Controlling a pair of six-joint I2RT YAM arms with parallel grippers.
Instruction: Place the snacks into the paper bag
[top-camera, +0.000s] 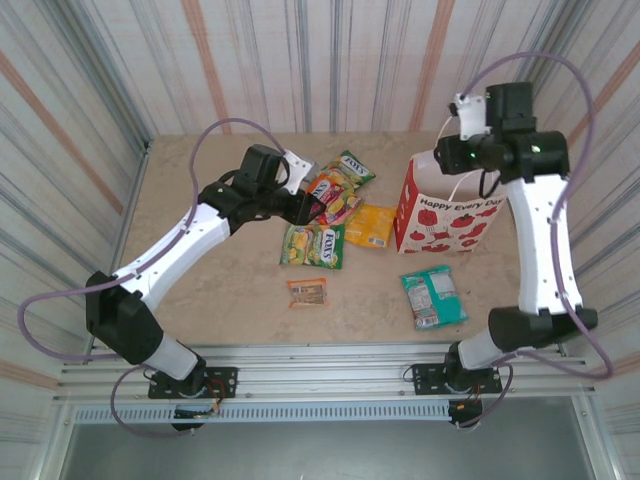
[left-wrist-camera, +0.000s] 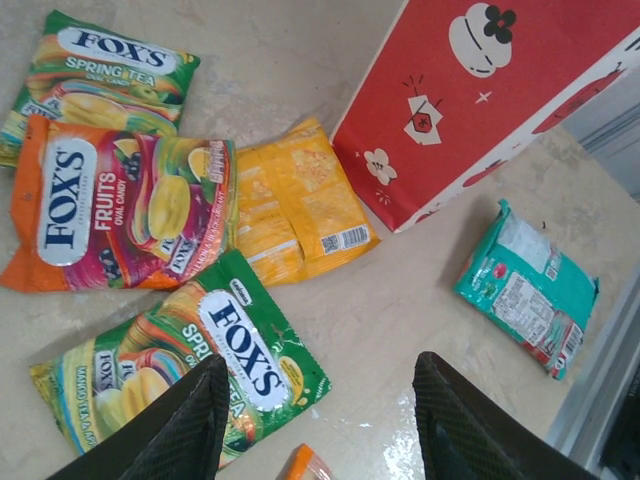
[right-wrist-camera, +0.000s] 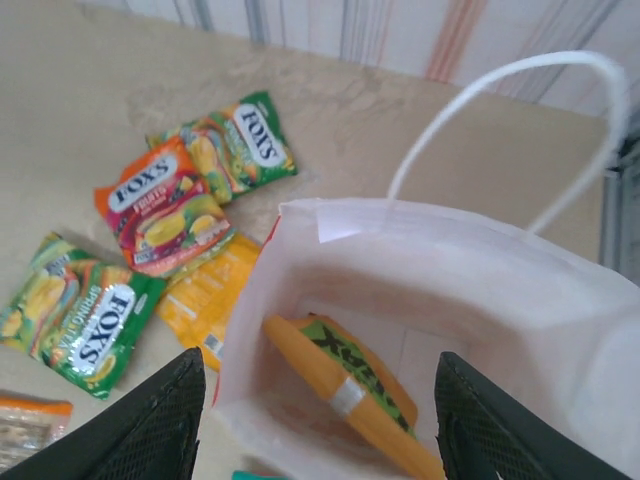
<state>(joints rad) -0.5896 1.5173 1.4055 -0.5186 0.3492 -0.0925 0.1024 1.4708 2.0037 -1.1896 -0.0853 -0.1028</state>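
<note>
Top view: the bag (top-camera: 445, 222) stands upright on the right of the table (top-camera: 220, 300), with 6 packets lying loose to its left and front. The left gripper (top-camera: 312, 208) hovers at the red packet (top-camera: 340, 196); the right gripper (top-camera: 452, 160) hangs above the bag's mouth. Left wrist view: the left gripper (left-wrist-camera: 320, 420) is part open above a green packet (left-wrist-camera: 180, 365). Right wrist view: the right gripper (right-wrist-camera: 320, 420) is part open and empty over the open bag (right-wrist-camera: 420, 230), where 1 orange packet (right-wrist-camera: 345, 395) lies inside.

Beige table (top-camera: 240, 300) w/ snacks (top-camera: 313, 245), paper bag (top-camera: 445, 222).
</note>
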